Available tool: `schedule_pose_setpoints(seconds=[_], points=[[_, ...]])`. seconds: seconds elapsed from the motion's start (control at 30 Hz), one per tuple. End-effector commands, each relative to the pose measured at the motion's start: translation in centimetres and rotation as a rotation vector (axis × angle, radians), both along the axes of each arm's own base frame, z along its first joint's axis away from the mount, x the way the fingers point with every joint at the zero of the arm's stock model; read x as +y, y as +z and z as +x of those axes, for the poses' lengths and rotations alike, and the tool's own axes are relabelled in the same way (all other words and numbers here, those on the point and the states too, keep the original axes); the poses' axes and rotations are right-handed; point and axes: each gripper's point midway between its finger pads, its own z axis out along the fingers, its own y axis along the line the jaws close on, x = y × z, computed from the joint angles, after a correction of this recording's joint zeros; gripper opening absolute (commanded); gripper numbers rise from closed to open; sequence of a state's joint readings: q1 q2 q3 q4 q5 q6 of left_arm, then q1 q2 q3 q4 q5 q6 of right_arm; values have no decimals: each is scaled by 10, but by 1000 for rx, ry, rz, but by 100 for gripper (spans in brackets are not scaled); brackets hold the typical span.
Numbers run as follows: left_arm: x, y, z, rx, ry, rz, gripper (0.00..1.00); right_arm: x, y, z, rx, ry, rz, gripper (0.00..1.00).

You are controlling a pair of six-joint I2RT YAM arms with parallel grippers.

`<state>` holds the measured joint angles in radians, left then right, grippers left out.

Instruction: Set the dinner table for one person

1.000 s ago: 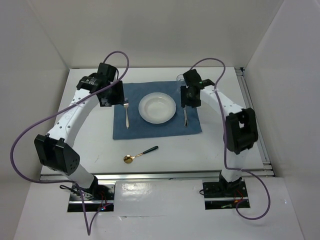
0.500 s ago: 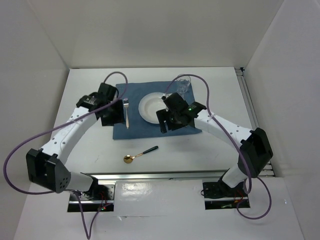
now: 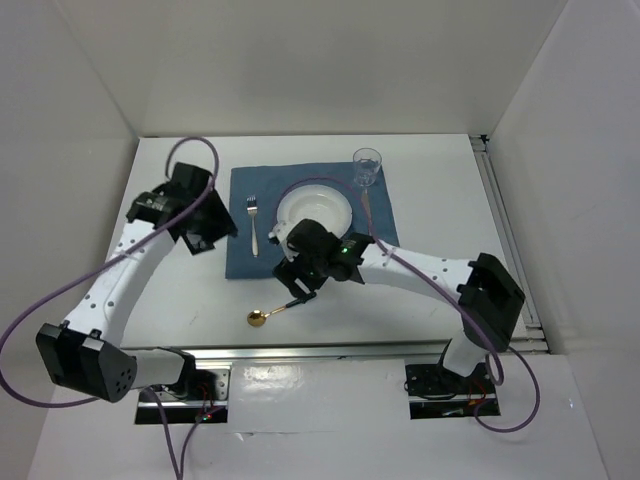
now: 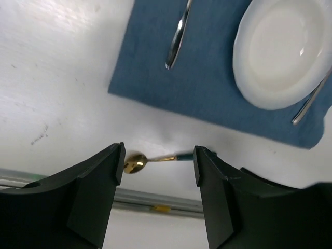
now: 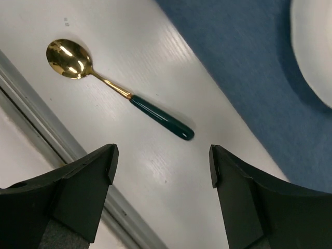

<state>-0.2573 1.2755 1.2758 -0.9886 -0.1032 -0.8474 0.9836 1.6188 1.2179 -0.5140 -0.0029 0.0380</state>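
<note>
Dinner table (image 3: 440,200) spans the enclosure floor, with a silver rail (image 3: 330,347) along its near edge. The blue cloth (image 3: 243,262) lies centre-far, leaving broad bare margins left and right. The spoon (image 3: 259,318) lies on the narrow near strip, close to the rail. Right gripper (image 3: 297,288) hangs over the spoon's handle, jaws wide, empty. Left gripper (image 3: 205,240) is just off the cloth's left edge, wide, empty. A second ago the right gripper was at the cloth's far right and the left gripper was by the fork (image 3: 254,222).

White walls (image 3: 320,70) round 3 sides.

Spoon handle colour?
The spoon has a dark green handle and a gold bowl; clearest in the right wrist view.
</note>
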Motion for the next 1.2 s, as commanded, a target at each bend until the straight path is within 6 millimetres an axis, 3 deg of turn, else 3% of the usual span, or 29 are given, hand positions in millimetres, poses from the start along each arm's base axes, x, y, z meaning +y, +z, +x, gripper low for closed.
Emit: schedule_pose_setpoints(seconds=[0.0,0.2,0.37,0.5,0.67,0.97,1.17], points=[[40,30,16,-36,59,86,72,24,-2,16,-165,127,-5,83],[68,42,20,-67,76,60,73,36,-20,10,-177,240,-23,70],[96,32,15,-58,106,70,73,38,-39,-1,-116,290,-30,70],[106,30,17,-58,127,62,73,34,-60,-13,-65,318,-59,71],[103,32,19,-80,120,36,73,26,-84,-22,-8,332,-102,72],[107,29,15,-82,124,59,73,27,-104,-10,-59,273,-88,71],[107,26,16,-80,123,59,73,18,-126,-23,10,295,-132,53]])
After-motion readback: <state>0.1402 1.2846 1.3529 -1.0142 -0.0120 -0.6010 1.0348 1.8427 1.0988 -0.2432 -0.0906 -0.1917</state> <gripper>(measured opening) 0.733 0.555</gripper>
